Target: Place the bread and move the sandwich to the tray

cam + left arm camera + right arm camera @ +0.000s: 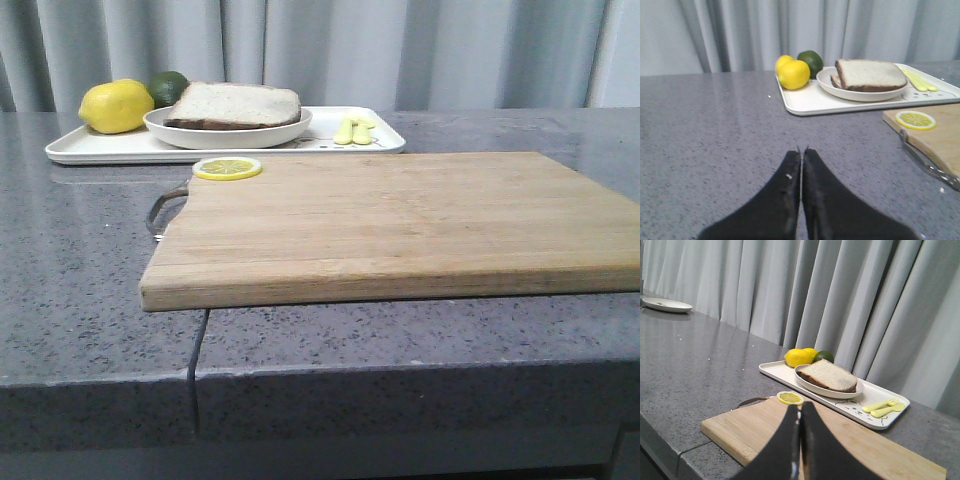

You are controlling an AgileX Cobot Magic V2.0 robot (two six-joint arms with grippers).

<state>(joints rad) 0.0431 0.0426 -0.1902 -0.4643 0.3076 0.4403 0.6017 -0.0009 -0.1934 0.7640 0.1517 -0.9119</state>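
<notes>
The sandwich [235, 104] lies in the round white plate [228, 135], which stands on the white tray [100, 148] at the back left. Its top is a pale bread slice with a dark crust; a lower slice edge shows in the left wrist view [836, 81], and no egg shows. No loose bread slice is in view. My left gripper [802, 150] is shut and empty over the bare counter, short of the tray [805, 102]. My right gripper [799, 404] is shut and empty over the cutting board, short of the sandwich [829, 376]. Neither gripper shows in the front view.
A wooden cutting board [400, 220] with a metal handle [163, 207] fills the counter's middle, with a lemon slice [227, 168] on its far left corner. Two lemons [115, 106], a lime [168, 86] and a yellow fork and spoon [354, 131] share the tray. Another white plate [666, 305] stands far off.
</notes>
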